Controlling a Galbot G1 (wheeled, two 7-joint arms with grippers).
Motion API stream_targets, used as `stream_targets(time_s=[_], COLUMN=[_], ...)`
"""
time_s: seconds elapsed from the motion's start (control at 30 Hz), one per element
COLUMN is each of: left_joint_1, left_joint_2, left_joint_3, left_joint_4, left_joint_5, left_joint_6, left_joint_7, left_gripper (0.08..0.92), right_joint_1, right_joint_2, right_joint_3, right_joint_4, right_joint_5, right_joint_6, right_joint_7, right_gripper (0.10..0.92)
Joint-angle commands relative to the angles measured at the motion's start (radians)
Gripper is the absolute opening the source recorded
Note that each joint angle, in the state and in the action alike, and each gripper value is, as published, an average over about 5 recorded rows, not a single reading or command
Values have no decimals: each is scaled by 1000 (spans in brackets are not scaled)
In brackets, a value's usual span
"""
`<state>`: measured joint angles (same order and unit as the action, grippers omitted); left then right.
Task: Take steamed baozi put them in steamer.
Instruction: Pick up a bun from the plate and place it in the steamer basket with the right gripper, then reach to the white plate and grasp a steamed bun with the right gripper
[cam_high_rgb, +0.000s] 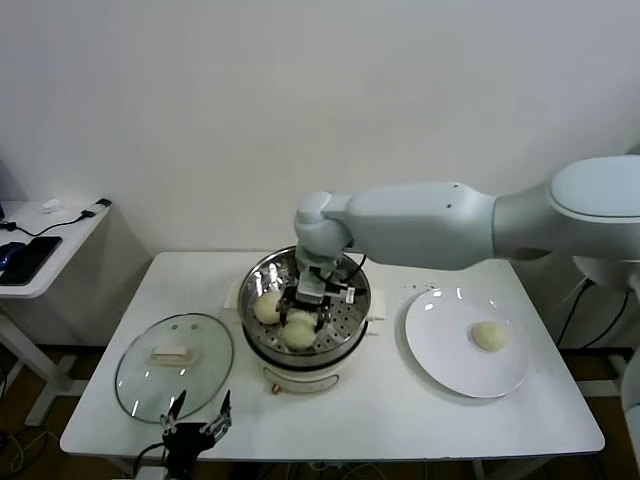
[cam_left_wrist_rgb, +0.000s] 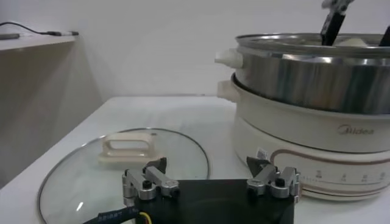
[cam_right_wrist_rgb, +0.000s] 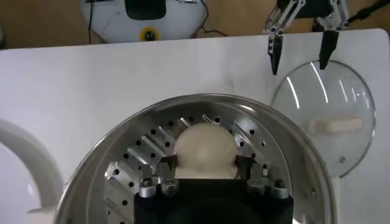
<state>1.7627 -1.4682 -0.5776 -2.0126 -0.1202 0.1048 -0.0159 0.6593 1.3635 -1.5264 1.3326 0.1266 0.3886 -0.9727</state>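
Observation:
The steamer (cam_high_rgb: 357, 292) stands mid-table, a shiny steel pot on a cream base (cam_left_wrist_rgb: 304, 137). My right gripper (cam_high_rgb: 306, 312) reaches down into it and is shut on a steamed baozi (cam_right_wrist_rgb: 204, 147), one finger on each side, just over the perforated tray (cam_right_wrist_rgb: 137, 155). Another baozi (cam_high_rgb: 267, 307) lies on the tray to the left, and one (cam_high_rgb: 299, 335) shows at the near side under the gripper. A last baozi (cam_high_rgb: 489, 336) sits on the white plate (cam_high_rgb: 440, 355) to the right. My left gripper (cam_high_rgb: 200, 418) hangs open and empty at the table's front edge, near the lid.
The glass lid (cam_high_rgb: 175, 365) with a white handle lies flat left of the steamer, just beyond my left gripper (cam_left_wrist_rgb: 210, 167). A small side table (cam_high_rgb: 45, 245) with dark items stands off to the far left. The wall is close behind.

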Motion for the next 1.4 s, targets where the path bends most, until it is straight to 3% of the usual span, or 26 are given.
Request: stream_targets(time_s=[0.03, 0.2, 0.4, 0.63, 0.97, 1.17, 1.4], left_joint_1=[0, -3, -5, -5, -4, -12, -10], left_joint_2=[1, 2, 2, 0, -1, 0, -1], left_joint_3=[-1, -2, -1, 3, 13, 15, 14], left_joint_4=[1, 2, 4, -1, -8, -8, -21], left_joint_5=[-1, -2, -2, 0, -4, -17, -28], left_joint_6=[-1, 1, 1, 3, -2, -2, -1], left_joint_7=[0, 0, -1, 1, 0, -2, 0], left_gripper=[823, 823, 823, 823, 823, 823, 823], right_joint_1=[-72, -65, -28, 103, 274, 251, 33], right_joint_2=[44, 41, 16, -99, -486, -704, -808], right_joint_3=[2, 3, 11, 17, -146, -227, -125], right_joint_4=[-67, -77, -77, -57, -66, -50, -123], right_joint_5=[-36, -17, 30, 159, 436, 406, 242], right_joint_6=[37, 45, 71, 60, -306, -424, -448], right_joint_7=[20, 11, 21, -49, -104, -128, -121], right_gripper=[653, 669, 797, 822, 823, 823, 823])
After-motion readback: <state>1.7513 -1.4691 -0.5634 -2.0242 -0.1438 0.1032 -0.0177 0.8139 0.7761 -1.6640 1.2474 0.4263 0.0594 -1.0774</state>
